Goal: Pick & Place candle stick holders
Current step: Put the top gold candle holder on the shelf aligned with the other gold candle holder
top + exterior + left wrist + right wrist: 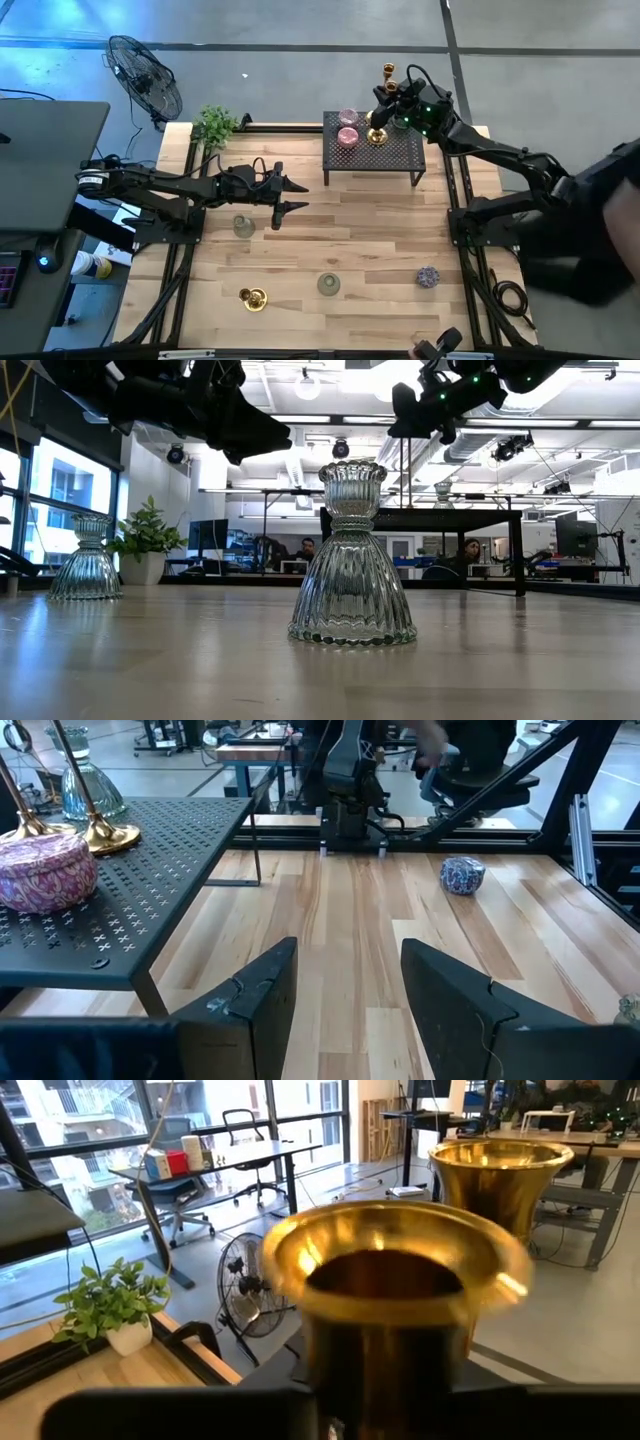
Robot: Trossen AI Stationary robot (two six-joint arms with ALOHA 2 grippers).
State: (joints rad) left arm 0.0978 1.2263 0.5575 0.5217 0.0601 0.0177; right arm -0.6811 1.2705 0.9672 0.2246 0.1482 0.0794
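Two tall brass candle sticks stand by their bases (110, 838) (30, 820) on the black mesh rack (395, 158), beside two pink cups (347, 127) and a grey-green glass (85, 780). My right gripper (388, 103) is over the rack at the cup-shaped top (395, 1270) of one stick. The other stick's top (500, 1165) stands just beyond. My left gripper (340, 1000) is open and empty above the table's middle (290, 196). Clear glass holders (244, 227) (329, 284), a short gold one (252, 297) and a purple cup (428, 276) stand on the table.
A potted plant (215, 125) stands at the far left corner, with a floor fan (145, 70) beyond the table. A person (600, 230) is at the table's right side. The low view shows one glass holder close up (352, 555) and another farther left (87, 557).
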